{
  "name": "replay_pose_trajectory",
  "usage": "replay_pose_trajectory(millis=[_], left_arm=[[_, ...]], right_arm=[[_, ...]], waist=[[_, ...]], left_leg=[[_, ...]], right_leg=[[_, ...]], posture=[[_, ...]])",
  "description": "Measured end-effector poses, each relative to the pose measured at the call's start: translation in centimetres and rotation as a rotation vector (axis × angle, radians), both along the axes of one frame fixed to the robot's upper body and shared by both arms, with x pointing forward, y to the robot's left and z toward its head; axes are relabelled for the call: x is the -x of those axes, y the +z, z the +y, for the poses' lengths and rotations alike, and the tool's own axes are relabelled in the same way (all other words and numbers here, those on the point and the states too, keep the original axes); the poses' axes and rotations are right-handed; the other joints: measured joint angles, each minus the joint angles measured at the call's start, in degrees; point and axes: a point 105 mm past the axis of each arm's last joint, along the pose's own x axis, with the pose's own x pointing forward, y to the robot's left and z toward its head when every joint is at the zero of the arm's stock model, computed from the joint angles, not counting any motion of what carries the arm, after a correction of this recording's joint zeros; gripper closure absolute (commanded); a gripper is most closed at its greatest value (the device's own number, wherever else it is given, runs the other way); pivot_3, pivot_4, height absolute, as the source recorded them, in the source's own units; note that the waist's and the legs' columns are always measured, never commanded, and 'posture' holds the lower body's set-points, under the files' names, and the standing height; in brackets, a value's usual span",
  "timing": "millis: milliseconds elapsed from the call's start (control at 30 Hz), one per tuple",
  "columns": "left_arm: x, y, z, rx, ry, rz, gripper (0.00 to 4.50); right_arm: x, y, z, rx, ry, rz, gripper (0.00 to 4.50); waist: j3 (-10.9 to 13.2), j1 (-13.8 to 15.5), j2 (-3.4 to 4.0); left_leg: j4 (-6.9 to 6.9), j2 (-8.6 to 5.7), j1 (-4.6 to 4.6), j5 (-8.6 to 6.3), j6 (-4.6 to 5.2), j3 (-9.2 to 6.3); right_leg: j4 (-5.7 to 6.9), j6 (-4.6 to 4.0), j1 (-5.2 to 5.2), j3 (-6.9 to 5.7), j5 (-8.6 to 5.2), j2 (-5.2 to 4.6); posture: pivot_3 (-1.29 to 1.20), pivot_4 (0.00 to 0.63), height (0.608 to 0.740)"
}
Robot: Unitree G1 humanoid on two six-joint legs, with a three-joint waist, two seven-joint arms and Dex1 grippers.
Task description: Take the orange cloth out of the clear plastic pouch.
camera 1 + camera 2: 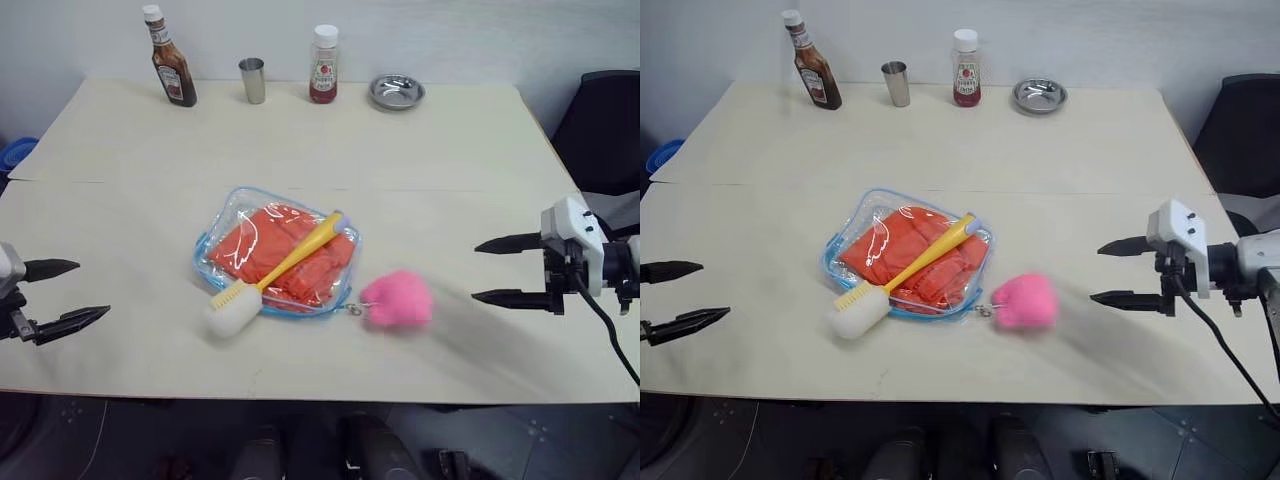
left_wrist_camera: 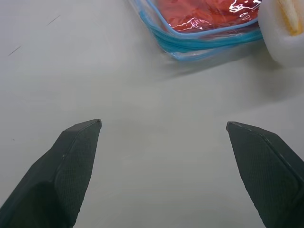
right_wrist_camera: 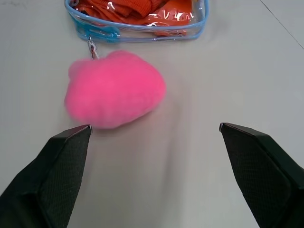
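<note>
Nearest us, our left claw (image 1: 68, 294) and right claw (image 1: 500, 270) hung with fingers wide apart and empty, one off each side of the cluster of things on the counter (image 1: 450, 170). Between them lay the clear plastic pouch (image 1: 222, 228), flat, with the orange cloth (image 1: 262, 243) folded inside it. A yellow-handled dish brush (image 1: 275, 272) lay slantwise across the pouch, and a fluffy pink ball (image 1: 398, 299) sat by its metal pull. We judged the cloth soft and light, best pinched at a fold once the slick pouch is opened and pinned. Farther back stood a sauce bottle (image 1: 171, 62), steel cup (image 1: 253, 80), ketchup bottle (image 1: 324, 66) and metal dish (image 1: 396, 91).
</note>
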Motion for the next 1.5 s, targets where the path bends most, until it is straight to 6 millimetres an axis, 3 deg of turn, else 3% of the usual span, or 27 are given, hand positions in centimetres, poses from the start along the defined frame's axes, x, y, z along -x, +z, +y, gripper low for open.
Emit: replay_pose_trajectory(millis=[767,1100,1200,1400,1500], left_arm=[[0.3,-2.2,0.4,0.011,0.061,0.073,0.01],[-0.3,-1.4,0.0,0.045,0.065,0.049,0.01],[-1.9,0.6,-2.2,0.122,0.017,-0.027,0.01],[-5.1,3.9,-12.6,0.332,-0.288,-0.027,0.01],[-6.2,4.5,-17.3,0.324,-0.416,0.008,0.01]], right_arm=[[-0.6,0.8,1.4,-0.078,-0.07,-0.046,0.0],[-0.2,1.1,2.2,-0.113,-0.065,-0.016,0.0],[-0.1,1.4,2.7,-0.113,-0.055,-0.033,0.0],[1.2,1.8,5.3,-0.156,0.012,-0.067,0.0],[2.4,2.0,7.1,-0.175,0.077,-0.086,0.0]], waist=[[0.0,-0.6,0.0],[0.0,-0.6,0.0],[0.0,-0.4,-0.01],[0.0,1.1,-0.03],[0.0,1.1,-0.02]], left_leg=[[0.02,0.0,-0.02,0.01,-0.01,0.0],[0.04,0.0,-0.02,0.01,-0.01,0.0],[0.11,-0.02,-0.04,0.01,-0.01,-0.01],[0.27,-0.05,-0.12,0.13,-0.22,-0.06],[0.53,-0.05,-0.19,0.15,-0.29,-0.06]], right_leg=[[0.06,0.0,-0.03,0.0,0.0,0.01],[0.08,0.0,-0.03,0.0,0.0,0.0],[0.14,0.0,-0.02,0.0,0.0,-0.01],[0.29,0.03,0.0,-0.04,0.01,0.02],[0.49,0.05,0.0,0.03,0.02,0.09]], posture=[[0.0,0.15,0.74],[0.0,0.15,0.74],[0.0,0.15,0.74],[0.0,0.15,0.74],[0.0,0.15,0.74]])
